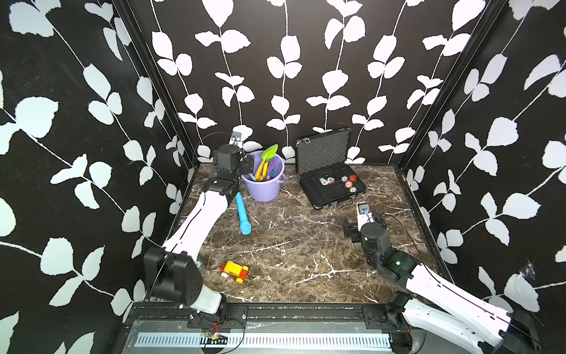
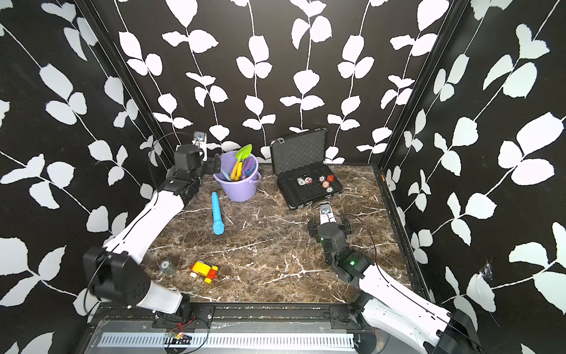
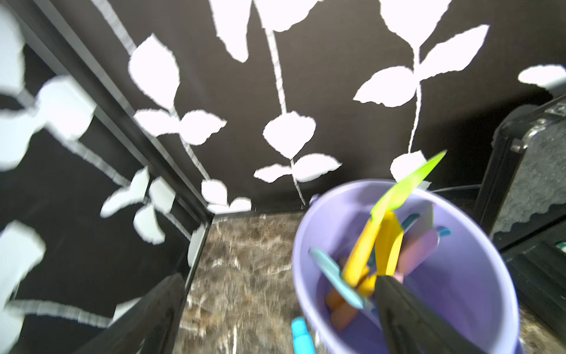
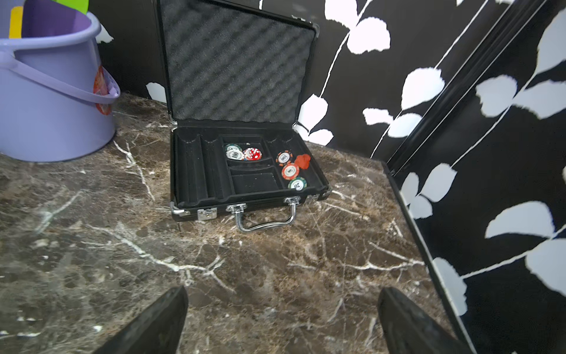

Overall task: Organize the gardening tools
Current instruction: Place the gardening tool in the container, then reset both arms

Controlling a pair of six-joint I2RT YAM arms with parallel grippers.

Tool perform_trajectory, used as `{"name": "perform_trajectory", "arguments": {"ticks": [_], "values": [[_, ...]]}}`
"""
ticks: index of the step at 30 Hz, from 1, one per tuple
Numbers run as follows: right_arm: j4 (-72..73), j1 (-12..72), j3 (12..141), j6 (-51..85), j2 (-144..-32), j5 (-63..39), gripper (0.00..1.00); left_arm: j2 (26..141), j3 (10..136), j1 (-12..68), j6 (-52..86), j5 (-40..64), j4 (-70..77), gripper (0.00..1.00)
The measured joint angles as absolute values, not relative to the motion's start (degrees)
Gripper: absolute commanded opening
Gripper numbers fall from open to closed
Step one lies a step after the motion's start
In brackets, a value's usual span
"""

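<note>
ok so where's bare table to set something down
Biggest bare patch: the middle of the marble tabletop, bordered by the light-blue plastic cylinder, the yellow-and-red toy car and the right claw. A narrower lane runs between the purple plastic bucket and the open black case. Crowded: the back-left corner round the bucket.

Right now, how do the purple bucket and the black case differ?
The purple bucket is round and upright; the black case is flat and rectangular, its foam-lined lid raised. The bucket holds the gardening tools; the case holds poker chips. Both stand on the table's far side.
</note>
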State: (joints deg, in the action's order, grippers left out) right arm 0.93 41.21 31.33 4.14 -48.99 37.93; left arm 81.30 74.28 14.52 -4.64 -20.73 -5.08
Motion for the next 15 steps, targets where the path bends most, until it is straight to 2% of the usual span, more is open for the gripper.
{"name": "perform_trajectory", "arguments": {"ticks": [8, 15], "values": [[6.0, 29.4, 24.8, -0.3, -42.5, 31.8, 0.99, 68.4, 51.7, 13.7, 1.5, -21.1, -1.5, 0.99], [9.7, 18.6, 17.0, -0.7, -39.0, 25.8, 0.99, 61.5, 32.0, 13.7, 0.8, -23.0, 6.1, 0.99]]}}
